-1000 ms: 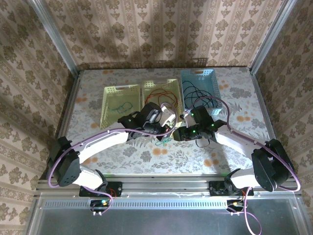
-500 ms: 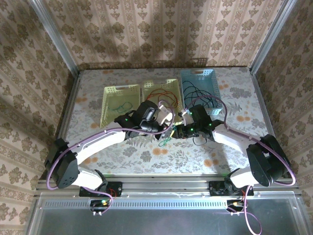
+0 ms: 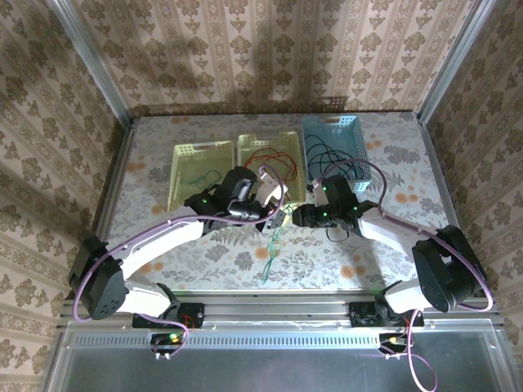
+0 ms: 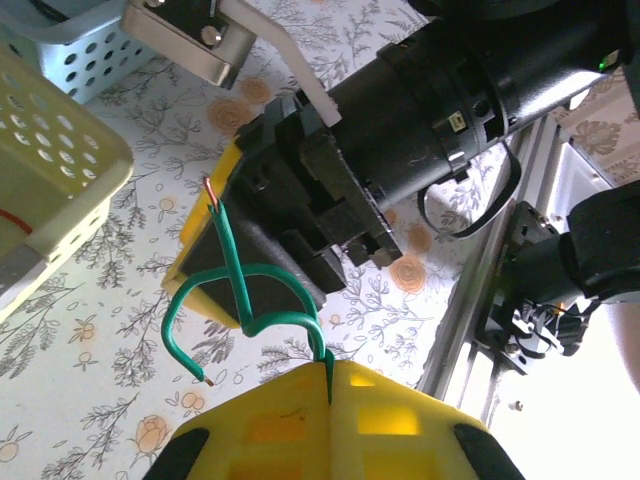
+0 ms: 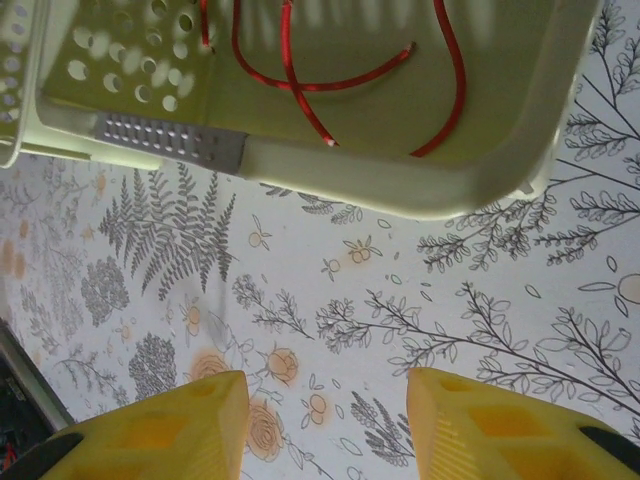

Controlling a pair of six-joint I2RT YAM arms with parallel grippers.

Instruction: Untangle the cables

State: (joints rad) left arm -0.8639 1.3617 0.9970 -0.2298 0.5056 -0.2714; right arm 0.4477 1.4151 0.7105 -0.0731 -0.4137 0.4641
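Floral-print desk [image 3: 204, 253], patterned wallpaper on all sides. Left hand [image 4: 330, 372] is clamped tight on a green cable [image 4: 245, 290], fingers fully together with the wire pinched at the tips. From the pinch the cable curls up into a loop, and one stripped copper end points up in front of the right hand's black-and-yellow body; whether they touch cannot be told. Right hand [image 5: 328, 395] has its fingers partly open with nothing between them, over bare desk just beside the near rim of the cream basket [image 5: 330, 165].

In the top view, left hand [image 3: 276, 214] and right hand [image 3: 296, 215] sit close together mid-desk, and the green cable [image 3: 272, 249] trails from them toward the near edge. Red cables [image 5: 340, 75] lie inside the cream basket. Black cables [image 3: 327, 155] are in the blue basket [image 3: 353, 122] on its right. Pale green basket [image 3: 181, 151] on its left holds dark green cable loops [image 3: 200, 175].
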